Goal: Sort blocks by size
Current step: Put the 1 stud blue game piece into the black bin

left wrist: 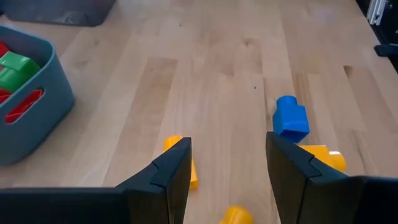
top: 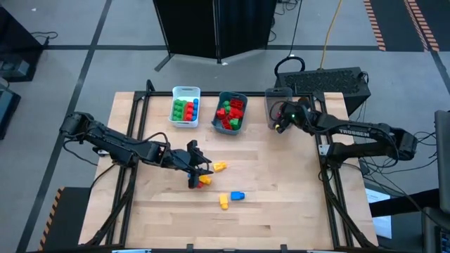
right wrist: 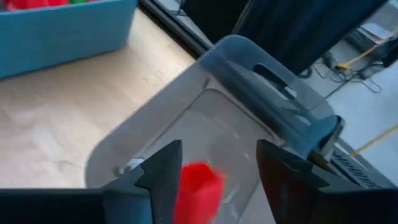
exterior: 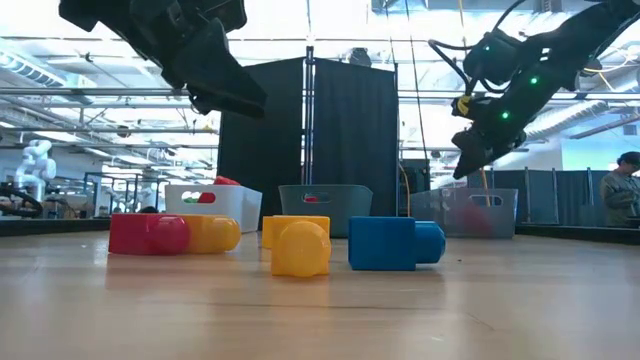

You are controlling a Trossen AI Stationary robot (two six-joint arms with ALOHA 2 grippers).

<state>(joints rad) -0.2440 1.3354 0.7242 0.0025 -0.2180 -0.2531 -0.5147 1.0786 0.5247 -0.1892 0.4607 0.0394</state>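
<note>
High view, wooden table (top: 281,190), loose blocks (top: 220,184), both pincers apparently open, dark curtain behind.

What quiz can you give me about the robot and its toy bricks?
1. Which bin is the right tool above?
A. the white bin
B. the teal bin
C. the grey see-through plastic bin
2. True or false: the left tool is gripping a brick.
3. Fill in: the loose blue studded plastic toy brick lies on the wooden ____.

Key: 1 C. 2 False: its fingers stand apart with nothing between them. 3 table.
</note>
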